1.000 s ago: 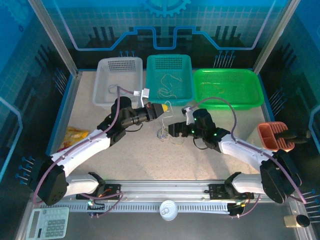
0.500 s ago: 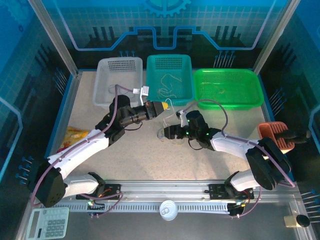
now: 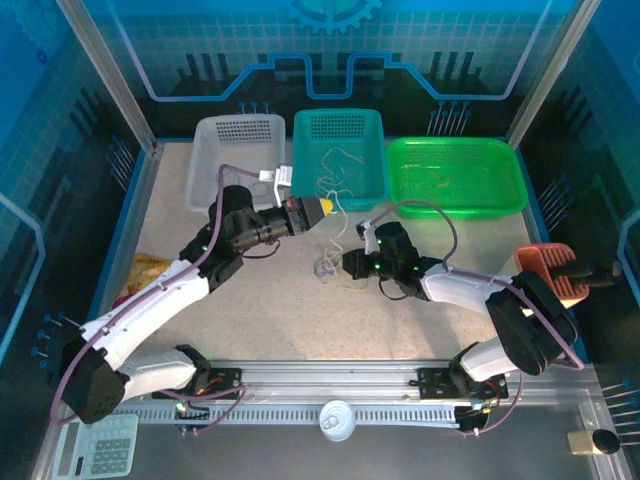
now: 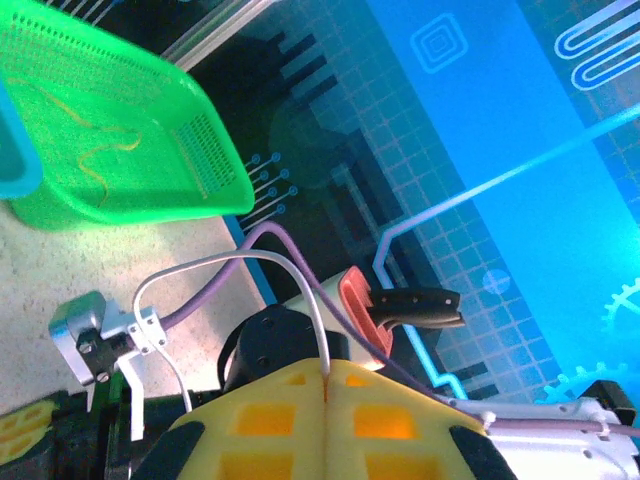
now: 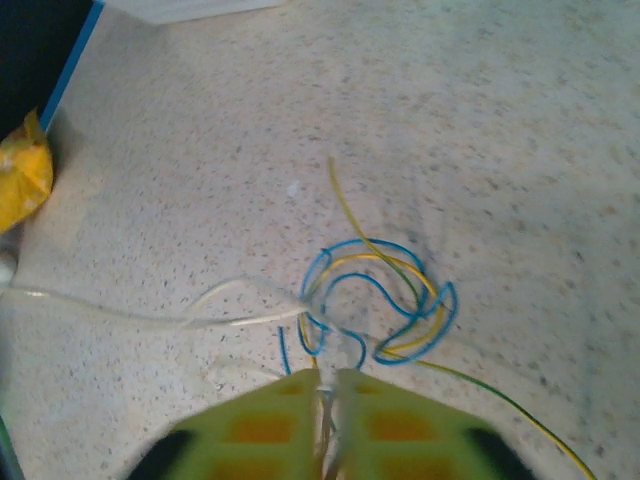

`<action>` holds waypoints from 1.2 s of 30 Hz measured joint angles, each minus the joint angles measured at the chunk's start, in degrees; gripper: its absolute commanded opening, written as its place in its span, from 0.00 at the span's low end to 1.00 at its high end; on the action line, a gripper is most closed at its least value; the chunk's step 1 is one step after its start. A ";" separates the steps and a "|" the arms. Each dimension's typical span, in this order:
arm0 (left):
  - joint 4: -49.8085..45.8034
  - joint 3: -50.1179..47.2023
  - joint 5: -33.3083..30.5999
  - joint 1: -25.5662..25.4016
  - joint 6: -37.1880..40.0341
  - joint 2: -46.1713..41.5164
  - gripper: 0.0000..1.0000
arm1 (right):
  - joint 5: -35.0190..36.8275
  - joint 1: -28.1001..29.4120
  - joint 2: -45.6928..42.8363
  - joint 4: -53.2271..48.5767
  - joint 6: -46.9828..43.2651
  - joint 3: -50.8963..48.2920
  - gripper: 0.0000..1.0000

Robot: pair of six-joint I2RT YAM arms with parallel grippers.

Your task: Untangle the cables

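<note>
R gripper [image 3: 346, 265] is now clamping shut on the cables [image 5: 375, 300], which are lying tangled mid-table [image 3: 280, 320]; a sec ago it was hanging open. L gripper [image 3: 327, 212], raised nearby, is closed, apparently pinching a white strand [image 5: 240, 320]. Pulling apart prob. comes next.

The desk [image 3: 300, 320] is pale, speckled stone. Along its far edge stand a white basket [image 3: 205, 190], a teal basket [image 3: 340, 125] and a green basket [image 3: 455, 145], side by side. Near the middle lie the cables [image 3: 328, 266], blue, yellow and white, looped in a small tangle. A yellow packet [image 3: 152, 270] rests by the left edge.
</note>
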 measured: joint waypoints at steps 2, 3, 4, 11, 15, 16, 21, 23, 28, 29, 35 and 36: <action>-1.05 2.23 -0.02 0.00 0.83 -0.39 0.00 | 0.02 -0.85 -0.11 -0.07 0.57 -0.98 0.00; -1.55 3.63 -0.04 0.07 1.42 -0.57 0.00 | 0.04 -1.22 -0.11 -0.11 0.57 -1.33 0.00; -2.08 4.81 -0.02 0.11 1.75 -0.66 0.00 | 0.02 -1.53 -0.11 -0.11 0.55 -1.60 0.00; -4.98 14.40 -0.26 2.54 4.66 -1.53 0.00 | 0.00 -3.23 -0.11 1.14 0.72 -2.93 0.00; -5.99 20.33 -0.42 4.15 6.12 -1.53 0.00 | -0.04 -3.61 -0.04 2.10 1.03 -3.65 0.00; -6.14 21.55 -0.42 4.46 6.38 -1.53 0.00 | -0.07 -3.63 -0.04 2.32 1.16 -3.76 0.00; -7.85 28.35 -0.35 5.49 7.78 -0.87 0.00 | -1.01 -3.72 0.24 4.39 1.79 -3.82 0.00; -7.98 29.94 -0.13 5.46 7.72 0.26 0.00 | -1.66 -3.72 0.24 5.86 1.99 -3.80 0.00; -6.45 31.10 0.81 5.49 5.79 4.35 0.00 | -2.58 -3.72 0.17 6.12 2.93 -3.80 0.00; -6.29 31.10 1.11 5.49 5.38 5.16 0.00 | -2.80 -3.72 -0.04 5.86 3.08 -3.80 0.00; -4.85 31.08 1.25 5.49 3.17 7.45 0.00 | -2.97 -3.72 -3.76 4.00 3.08 -3.41 0.00; -4.55 31.08 1.36 5.49 2.86 7.52 0.00 | -2.97 -3.72 -4.13 3.72 3.06 -3.19 0.00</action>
